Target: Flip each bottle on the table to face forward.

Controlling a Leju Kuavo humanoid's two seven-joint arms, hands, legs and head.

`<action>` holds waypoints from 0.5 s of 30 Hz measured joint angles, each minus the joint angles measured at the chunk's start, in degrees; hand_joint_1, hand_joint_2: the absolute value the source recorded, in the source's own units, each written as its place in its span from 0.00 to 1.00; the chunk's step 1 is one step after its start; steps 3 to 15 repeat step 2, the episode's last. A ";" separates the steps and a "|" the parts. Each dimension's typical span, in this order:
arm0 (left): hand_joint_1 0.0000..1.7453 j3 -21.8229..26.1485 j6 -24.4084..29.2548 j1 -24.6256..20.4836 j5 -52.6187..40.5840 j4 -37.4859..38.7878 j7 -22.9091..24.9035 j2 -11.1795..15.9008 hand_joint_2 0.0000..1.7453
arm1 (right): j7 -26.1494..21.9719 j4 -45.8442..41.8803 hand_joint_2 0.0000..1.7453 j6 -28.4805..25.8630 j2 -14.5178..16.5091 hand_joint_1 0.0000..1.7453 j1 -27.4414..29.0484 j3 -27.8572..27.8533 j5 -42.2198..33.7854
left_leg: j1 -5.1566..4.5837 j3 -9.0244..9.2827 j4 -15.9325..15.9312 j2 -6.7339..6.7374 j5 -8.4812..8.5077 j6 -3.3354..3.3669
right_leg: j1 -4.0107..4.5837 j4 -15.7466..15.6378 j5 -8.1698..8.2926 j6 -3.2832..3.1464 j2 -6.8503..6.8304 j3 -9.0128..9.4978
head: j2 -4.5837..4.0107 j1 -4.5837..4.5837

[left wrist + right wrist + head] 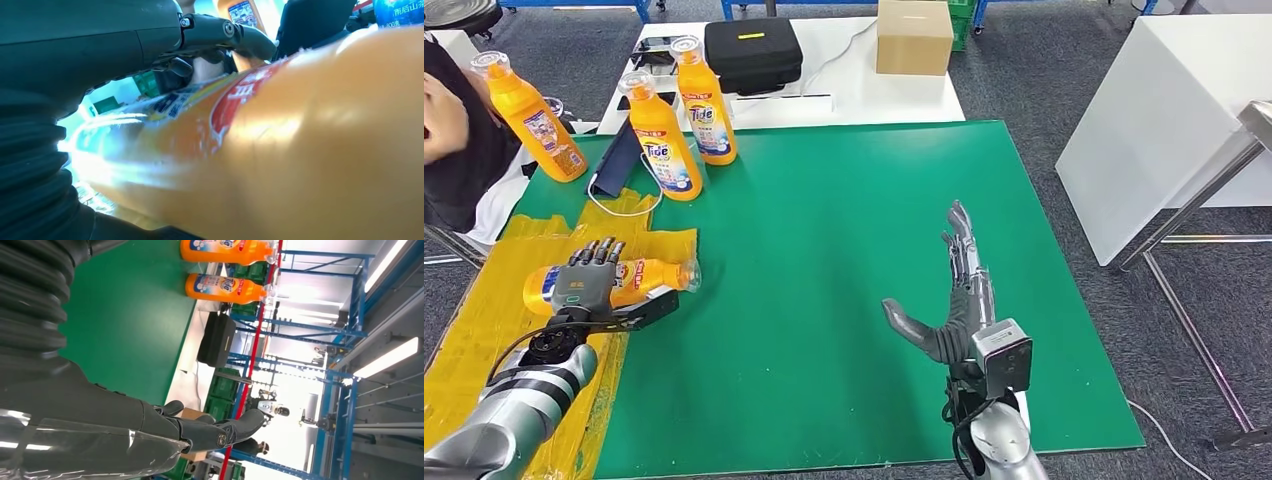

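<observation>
Orange is the bottle that lies on its side on the yellow sheet, at the left end of the green counter. Its long way runs left to right, with the clear cap pointing toward the middle of the counter. The left hand is on top of it, fingers open over its middle, so this hand is not yet grasping the bottle. In the left wrist view the bottle sits tight against the hand, and its red and blue label shows.

The right hand is well apart from it, out over the green counter, flat, fingers straight, holding nothing. So the left hand is the one for this job. I think the bottle needs to be tipped up onto its base with the label facing front.

Three more orange bottles already stand up at the far left of the counter, labels showing.
</observation>
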 joint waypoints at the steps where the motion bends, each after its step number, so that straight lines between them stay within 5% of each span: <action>1: 0.00 0.13 -0.07 -0.13 0.34 0.27 -0.14 -0.07 1.00 | 0.14 0.12 1.00 -0.09 -0.04 0.00 -0.06 -0.01 0.20 | 0.00 0.03 0.00 0.00 0.00 0.00 | 0.01 0.00 0.00 0.00 0.00 0.03 | 0.00 0.00; 15: 0.00 0.20 -0.09 -0.20 0.57 0.40 -0.22 -0.10 1.00 | 0.22 0.17 1.00 -0.14 -0.06 0.00 -0.09 -0.01 0.31 | 0.00 0.05 0.00 0.00 0.00 0.00 | 0.01 0.00 0.00 0.00 0.00 0.04 | 0.00 0.00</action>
